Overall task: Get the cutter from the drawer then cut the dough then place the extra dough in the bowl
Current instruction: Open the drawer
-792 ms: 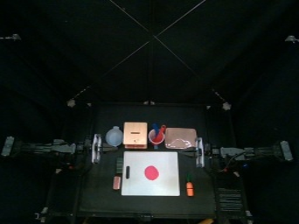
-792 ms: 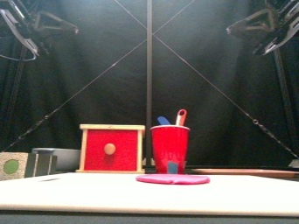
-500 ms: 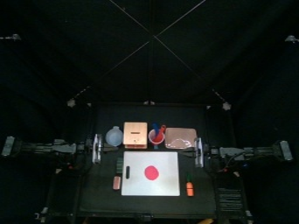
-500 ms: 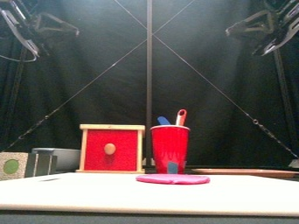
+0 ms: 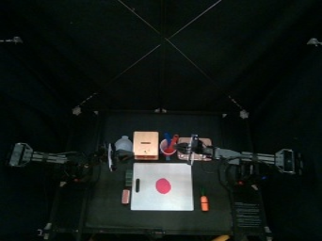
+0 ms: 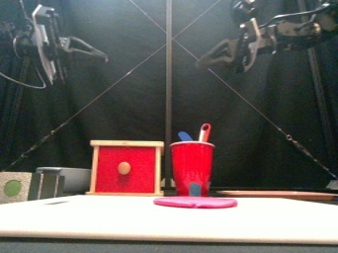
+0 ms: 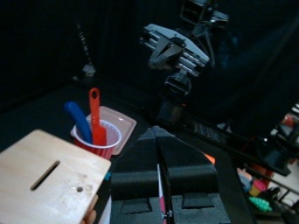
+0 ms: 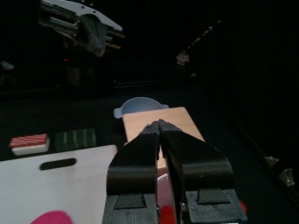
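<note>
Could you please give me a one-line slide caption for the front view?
The left gripper and right gripper hover high above the wooden box, red cup and uncut dough.

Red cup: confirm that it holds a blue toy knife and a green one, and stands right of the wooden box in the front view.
One detail is wrong. The red cup holds a blue knife and a red knife, not a green one, as the front view shows. It does stand right of the wooden box.
</note>
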{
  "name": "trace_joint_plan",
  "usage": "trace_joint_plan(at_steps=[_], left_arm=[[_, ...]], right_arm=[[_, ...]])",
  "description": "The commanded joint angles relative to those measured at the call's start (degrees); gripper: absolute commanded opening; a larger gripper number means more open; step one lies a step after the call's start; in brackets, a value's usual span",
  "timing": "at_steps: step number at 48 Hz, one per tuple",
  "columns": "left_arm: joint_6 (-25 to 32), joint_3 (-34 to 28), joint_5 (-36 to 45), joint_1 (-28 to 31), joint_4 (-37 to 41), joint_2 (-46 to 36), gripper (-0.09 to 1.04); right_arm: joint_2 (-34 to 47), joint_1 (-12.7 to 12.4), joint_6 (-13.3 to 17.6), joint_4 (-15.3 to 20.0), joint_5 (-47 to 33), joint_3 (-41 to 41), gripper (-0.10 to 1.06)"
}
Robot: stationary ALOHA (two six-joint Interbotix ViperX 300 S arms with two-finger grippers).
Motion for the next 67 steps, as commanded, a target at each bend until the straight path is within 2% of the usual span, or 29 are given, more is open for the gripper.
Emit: trace_joint_plan(at_steps=[1, 9, 22, 37, 54, 61, 67], left_arm=[[-0.62, -0.79, -1.76, -1.23, -6.68, 1.67, 0.02], [-2.55, -0.53, -6.59, -3.16, -12.48, 5.54, 0.02], [-3.52, -1.76, -7.21, -5.10, -11.43, 12.22, 0.02], [-3.52, -1.76, -7.12, -5.19, -12.48, 13.45, 0.01], [-3.52, -1.58, -4.57, -5.19, -14.06, 14.77, 0.03], [-4.39, -2.81, -2.11, -5.27, -14.24, 16.70, 0.13], [-6.24, -4.13, 0.70, -5.27, -14.33, 18.02, 0.31]], right_arm=[[6.15, -0.35, 0.26, -0.09, 0.00, -6.68, 0.02], [16.88, 0.09, 0.44, -0.09, 1.76, -14.33, 0.02], [27.25, -0.09, 0.44, 0.26, 8.79, -22.68, 0.02], [31.29, 0.09, 0.53, 0.53, 14.41, -23.91, 0.02], [31.46, 0.09, 0.35, 0.18, 18.63, -23.99, 0.02], [31.46, 0.00, 0.35, 0.09, 19.25, -23.99, 0.02], [31.46, 0.09, 0.44, 0.09, 19.34, -23.99, 0.02]])
